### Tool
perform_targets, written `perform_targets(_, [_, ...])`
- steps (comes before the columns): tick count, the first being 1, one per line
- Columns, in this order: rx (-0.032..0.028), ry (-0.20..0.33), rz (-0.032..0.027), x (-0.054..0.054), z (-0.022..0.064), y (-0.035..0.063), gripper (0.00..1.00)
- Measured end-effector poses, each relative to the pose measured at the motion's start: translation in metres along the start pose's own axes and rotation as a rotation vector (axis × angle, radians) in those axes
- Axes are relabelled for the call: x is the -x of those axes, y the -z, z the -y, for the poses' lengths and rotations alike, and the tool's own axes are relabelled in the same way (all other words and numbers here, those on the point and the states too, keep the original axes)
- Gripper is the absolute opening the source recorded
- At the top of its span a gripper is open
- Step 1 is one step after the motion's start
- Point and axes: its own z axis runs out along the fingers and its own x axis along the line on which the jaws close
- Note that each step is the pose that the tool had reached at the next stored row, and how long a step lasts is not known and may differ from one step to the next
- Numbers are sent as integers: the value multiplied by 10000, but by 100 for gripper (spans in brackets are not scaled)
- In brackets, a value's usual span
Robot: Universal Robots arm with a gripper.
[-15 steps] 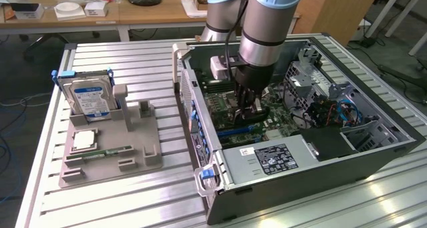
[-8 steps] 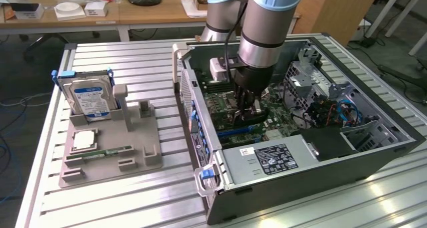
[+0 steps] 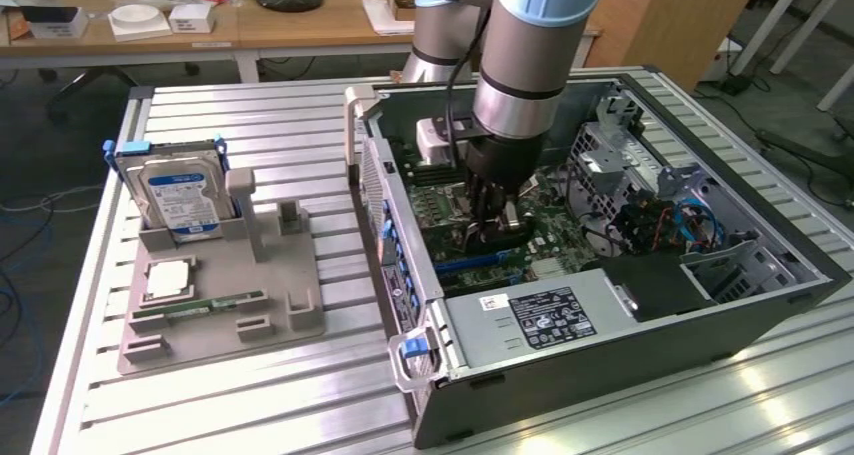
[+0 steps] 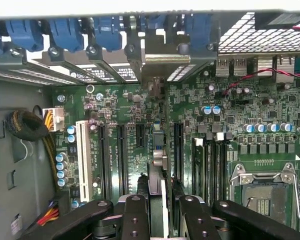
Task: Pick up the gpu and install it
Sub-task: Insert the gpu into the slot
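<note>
My gripper [image 3: 491, 225] is lowered inside the open computer case [image 3: 747, 305], over the green motherboard [image 3: 554, 237]. It is shut on the gpu [image 4: 157, 172], which the wrist view shows edge-on between the black fingers [image 4: 135, 215]. The card stands upright along an expansion slot [image 4: 177, 145], and its silver bracket [image 4: 160, 59] meets the rear slot openings of the case. In the exterior view the gpu [image 3: 483, 243] is a dark shape just under the fingers, low against the board. Whether it is fully seated in the slot I cannot tell.
A grey holder tray [image 3: 220, 295] on the exterior view's left carries the hard drive [image 3: 180, 197], a memory stick [image 3: 200, 305] and a CPU chip [image 3: 171, 278]. Inside the case lie the power supply [image 3: 534, 320], the drive cage [image 3: 627, 155], the CPU socket [image 4: 262, 187] and cable bundles [image 4: 27, 127].
</note>
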Motion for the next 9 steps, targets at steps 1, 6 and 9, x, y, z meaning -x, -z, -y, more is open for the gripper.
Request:
perform_targets(1, [0, 0, 1, 0, -4, -3, 28])
perform_targets(6, [1, 0, 0, -1, -21, -16, 28])
perform_targets(9, [-1, 0, 2, -1, -38, -21, 28])
